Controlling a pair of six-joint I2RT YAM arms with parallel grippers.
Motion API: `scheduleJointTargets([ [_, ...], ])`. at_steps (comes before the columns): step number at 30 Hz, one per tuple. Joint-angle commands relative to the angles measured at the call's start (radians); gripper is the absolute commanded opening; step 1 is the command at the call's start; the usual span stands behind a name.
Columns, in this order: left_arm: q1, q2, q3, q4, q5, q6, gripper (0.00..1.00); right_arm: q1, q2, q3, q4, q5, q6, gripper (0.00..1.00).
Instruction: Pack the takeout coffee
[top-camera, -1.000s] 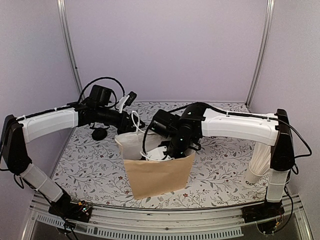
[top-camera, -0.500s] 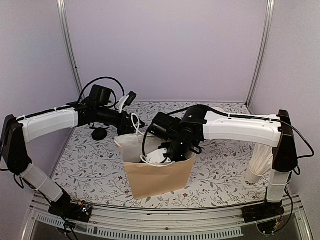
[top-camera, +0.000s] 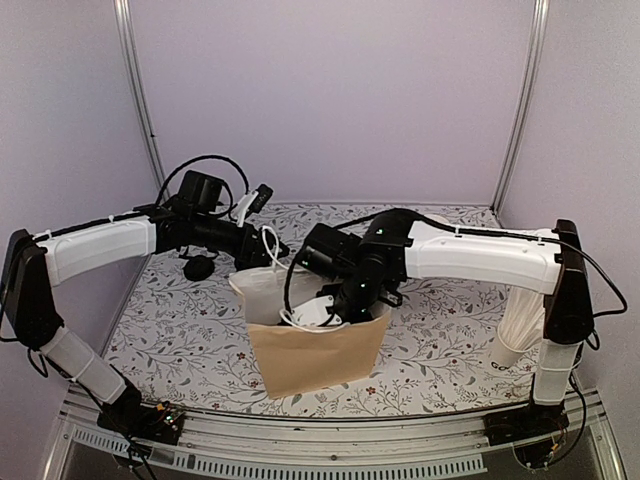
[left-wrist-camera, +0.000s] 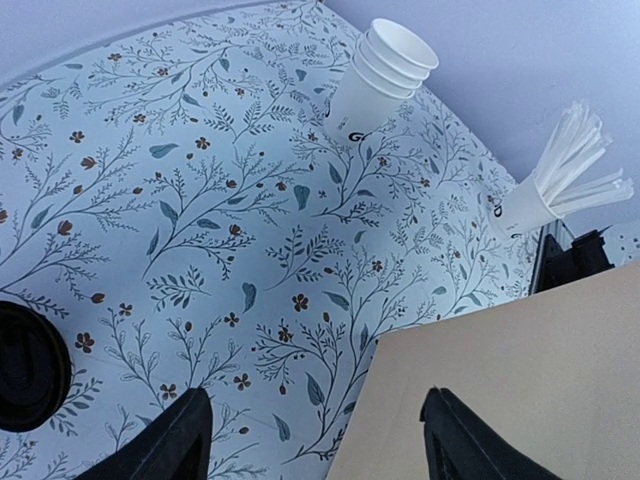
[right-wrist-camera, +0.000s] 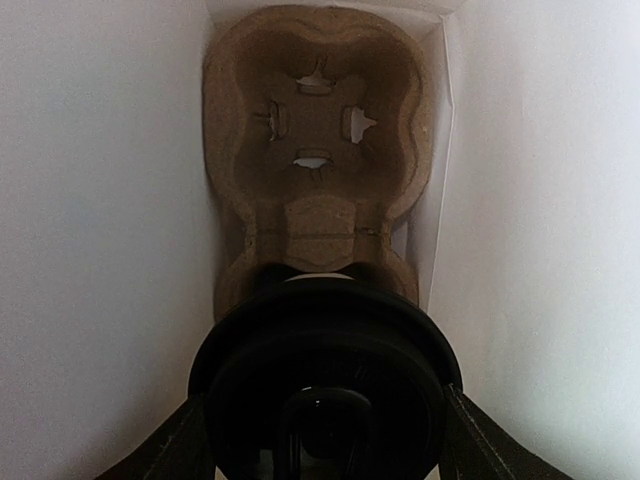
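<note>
The brown paper bag (top-camera: 310, 355) stands upright on the counter (top-camera: 180, 330), and all the work is inside it. The right tool (top-camera: 336, 298) reaches down through the bag's mouth. Its fingers (right-wrist-camera: 178, 445) are clamped on the takeout coffee (right-wrist-camera: 325, 365), one at each side of the black lid. So the cup is inside the bag, low between its white walls.

On the bag's floor lies a cardboard carrier (right-wrist-camera: 315, 130). The cup is over one well of it; the other well is free and shows its four tabs. Whether the base already touches the carrier, I cannot tell.

I think the step is to seat the cup in that well. To do it well, the arm should go straight down with the cup upright, and let go only when the base sits firm.

At the far side of the bag, the left tool (left-wrist-camera: 315, 438) has its fingers apart, with the edge of the bag's wall between them. Behind the bag to the left, a loose black lid (top-camera: 199, 268) lies on the counter.
</note>
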Motion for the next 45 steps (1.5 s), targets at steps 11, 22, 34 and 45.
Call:
scheduleJointTargets([
  [11,0.012,-0.045,-0.023,-0.028,0.011,0.008,0.75,-0.017,0.048,0.118,-0.077,-0.026,0.018,0.99],
  [22,0.013,-0.1,0.016,-0.117,-0.01,0.028,0.75,-0.008,0.043,0.249,-0.147,-0.059,0.018,0.99],
  [34,-0.003,-0.365,0.054,-0.283,0.072,0.133,0.75,-0.008,-0.001,0.198,-0.101,-0.11,-0.001,0.99],
  [45,-0.117,-0.307,0.101,-0.412,0.101,0.186,0.71,-0.008,-0.033,0.203,-0.089,-0.151,-0.03,0.99],
])
